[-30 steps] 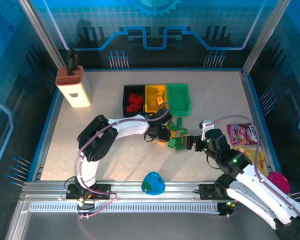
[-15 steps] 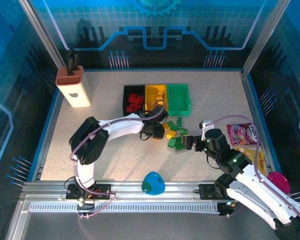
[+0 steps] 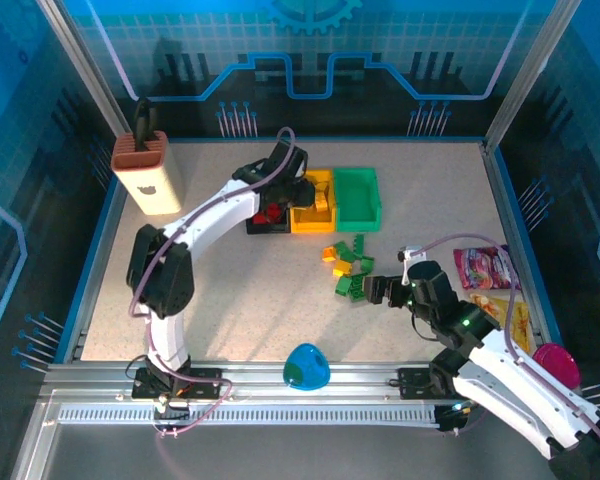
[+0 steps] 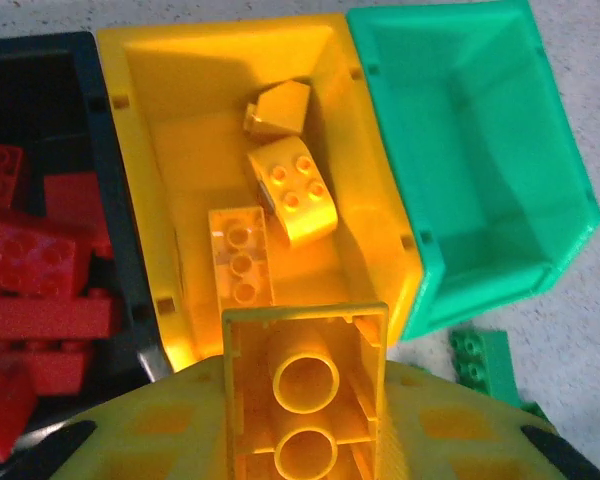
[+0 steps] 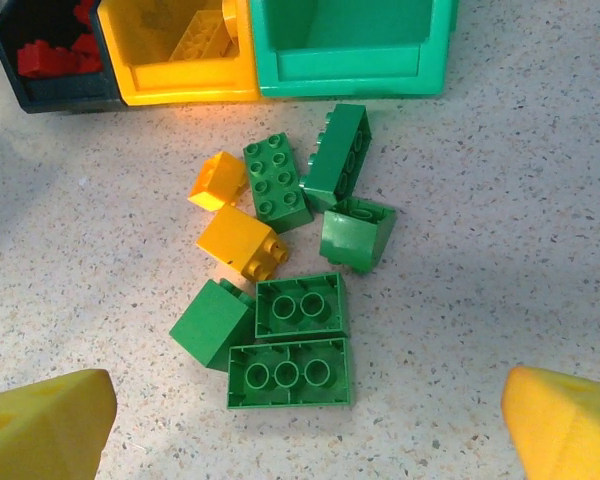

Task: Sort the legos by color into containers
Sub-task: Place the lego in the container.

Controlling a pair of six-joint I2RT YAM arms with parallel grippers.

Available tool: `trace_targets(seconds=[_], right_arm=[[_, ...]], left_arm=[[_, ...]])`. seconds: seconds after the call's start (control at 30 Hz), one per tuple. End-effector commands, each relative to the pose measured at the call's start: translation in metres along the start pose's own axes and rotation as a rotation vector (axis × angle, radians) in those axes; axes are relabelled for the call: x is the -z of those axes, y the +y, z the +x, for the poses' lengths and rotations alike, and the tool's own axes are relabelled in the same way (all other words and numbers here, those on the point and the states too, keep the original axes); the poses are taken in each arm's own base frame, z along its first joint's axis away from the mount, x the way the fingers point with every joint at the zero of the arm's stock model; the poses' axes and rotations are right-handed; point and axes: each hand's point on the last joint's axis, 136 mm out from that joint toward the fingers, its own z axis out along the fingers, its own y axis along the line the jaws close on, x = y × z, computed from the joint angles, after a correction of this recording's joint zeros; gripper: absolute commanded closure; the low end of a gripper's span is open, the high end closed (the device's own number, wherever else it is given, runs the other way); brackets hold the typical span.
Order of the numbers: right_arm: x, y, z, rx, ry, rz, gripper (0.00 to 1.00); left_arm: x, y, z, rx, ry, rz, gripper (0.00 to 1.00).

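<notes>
- Black bin (image 4: 40,70), left end of the joined row: red legos (image 4: 30,260) are piled inside.
- Yellow bin (image 4: 160,150), middle: three yellow bricks (image 4: 290,190) are seen inside. The left gripper (image 3: 298,195) is held over its near end, clamped on a yellow brick (image 4: 305,390), hollow underside facing the wrist camera.
- Green bin (image 4: 460,150): joined on the right.
- Loose legos (image 5: 285,370), green plus two yellow: clustered on the table (image 5: 500,250), near of the green bin.
- Right gripper (image 5: 300,425): fingers spread wide, nothing touched, just near of the cluster.

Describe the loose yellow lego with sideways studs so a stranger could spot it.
Find the green bin at the end of the joined row; just in front of it lies a cluster of mostly green legos. Two are yellow: the wanted yellow lego is the one farther from the bins, its studs sticking out sideways, unlike the other yellow piece.
</notes>
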Motion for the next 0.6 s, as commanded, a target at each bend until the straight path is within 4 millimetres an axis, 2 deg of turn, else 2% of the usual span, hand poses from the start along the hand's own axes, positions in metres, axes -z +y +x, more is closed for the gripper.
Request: trace_targets(seconds=[0.0, 0.3, 0.43, 0.5, 0.57], right_arm=[[0.003, -0.005, 0.005, -0.035, 0.002, 0.002, 0.0], [0.004, -0.007, 0.01, -0.04, 0.009, 0.001, 0.0], [0.0, -0.003, 0.013, -0.044, 0.021, -0.018, 0.0], [-0.001, 0.0, 0.014, -0.04, 0.034, -0.031, 0.0], [-0.001, 0.001, 0.015, -0.036, 0.042, -0.035, 0.0]], left_arm=[[-0.017, 0.008, -0.002, -0.031, 0.049, -0.039, 0.69], [-0.046, 0.016, -0.028, -0.006, 0.057, -0.073, 0.65], [-0.056, 0.02, -0.035, 0.029, 0.053, -0.078, 0.53], [-0.053, 0.018, -0.04, 0.033, 0.053, -0.074, 0.46], [-0.043, 0.009, -0.047, 0.026, 0.042, -0.04, 0.44]])
